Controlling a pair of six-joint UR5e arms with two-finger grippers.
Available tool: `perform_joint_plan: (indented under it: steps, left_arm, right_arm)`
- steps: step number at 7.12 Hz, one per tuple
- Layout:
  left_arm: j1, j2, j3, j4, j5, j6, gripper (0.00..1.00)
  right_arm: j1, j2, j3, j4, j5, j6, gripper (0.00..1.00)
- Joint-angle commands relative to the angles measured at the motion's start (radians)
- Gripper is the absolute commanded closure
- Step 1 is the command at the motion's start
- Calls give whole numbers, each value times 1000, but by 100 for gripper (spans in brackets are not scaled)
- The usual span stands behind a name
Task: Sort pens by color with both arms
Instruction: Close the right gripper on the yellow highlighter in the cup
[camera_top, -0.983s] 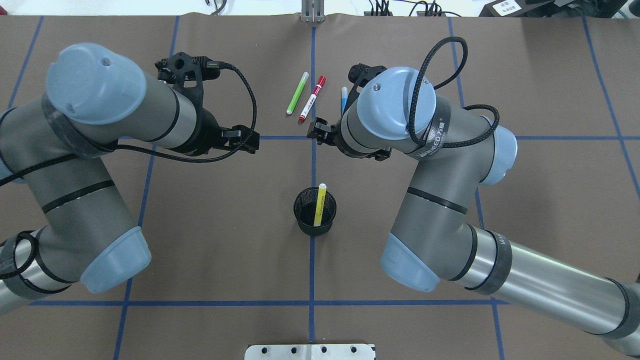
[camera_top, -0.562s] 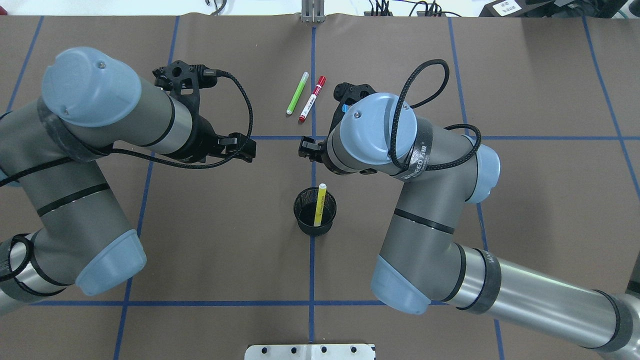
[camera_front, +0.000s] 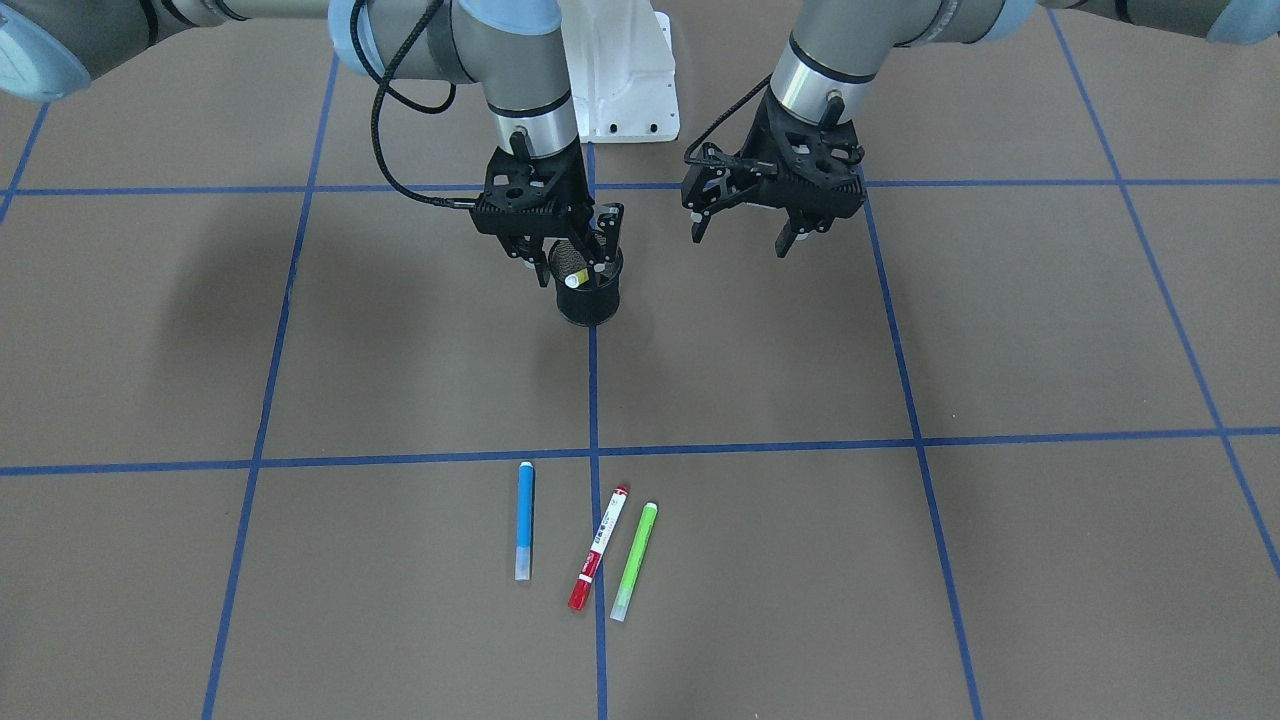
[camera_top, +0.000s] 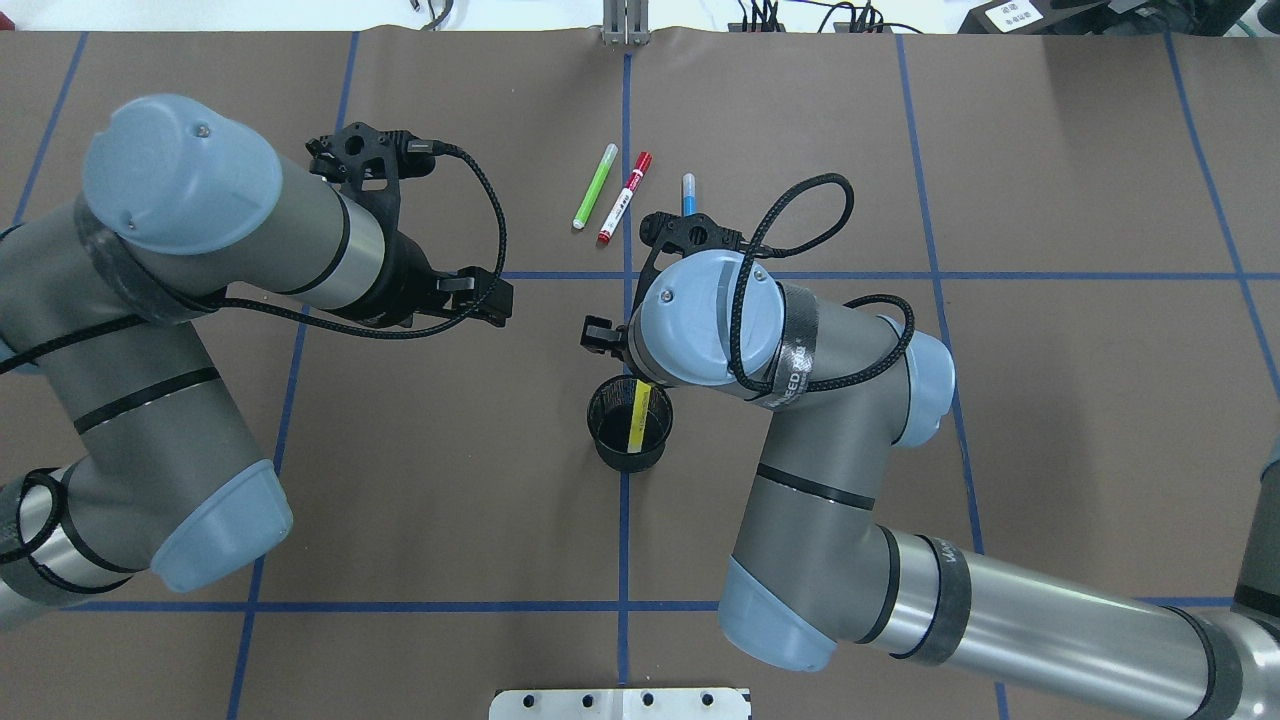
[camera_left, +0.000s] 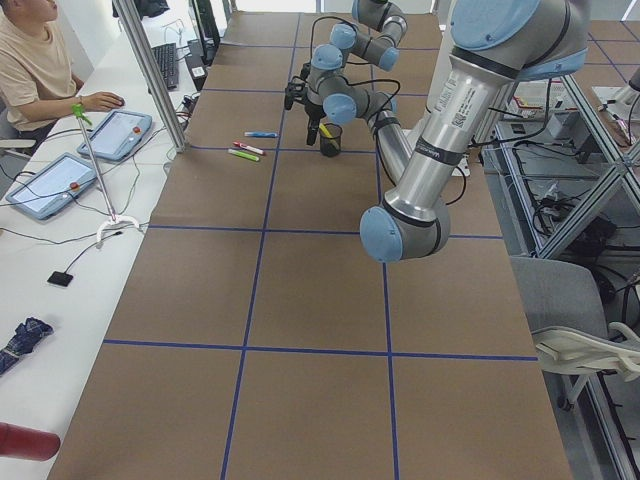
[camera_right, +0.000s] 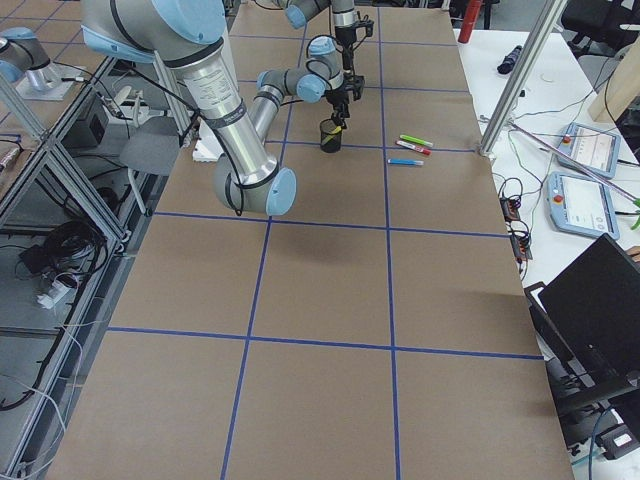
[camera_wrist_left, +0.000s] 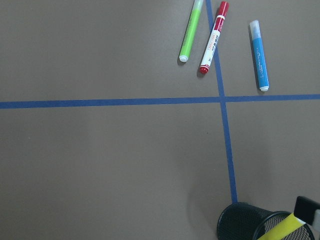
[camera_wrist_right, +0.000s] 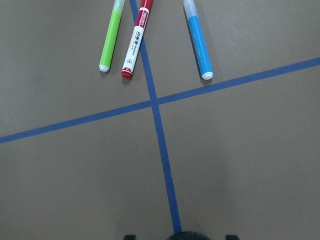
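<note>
right end effector (camera_front: 567, 257): was wide over cup (camera_front: 588, 305)
left end effector (camera_front: 738, 243): wide, empty
risk: finger could've clipped yellow pen (camera_top: 637, 415), tipping cup

A: Where does the overhead view look from?
B: Behind the robot (camera_top: 850, 480), down on the bench (camera_top: 1100, 400). The front view faces the robot from across, steeply, so the sides are mirrored.
A: And the side views?
B: Far, one at each bench end, looking along it.
A: The wrist cameras?
B: Near the bench, looking down. Both share the green pen (camera_wrist_left: 191, 31), red pen (camera_wrist_left: 214, 37), blue pen (camera_wrist_left: 259, 55) and cup (camera_wrist_left: 231, 226).
</note>
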Motion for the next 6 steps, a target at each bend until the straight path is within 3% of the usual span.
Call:
perform_joint_plan:
  steps: [1,4,6]
  left_arm:
    - [-1,0,0,-2,0,0,1]
    - [-1,0,0,-2,0,-2,1]
    - [-1,0,0,-2,0,-2,1]
  right_arm:
    - [-26,-6,-5,-3,-37,-6,51]
    - [-29,0,-5,-29,-62,-20,52]
    - [-31,-2,-3,-31,-65,-26,64]
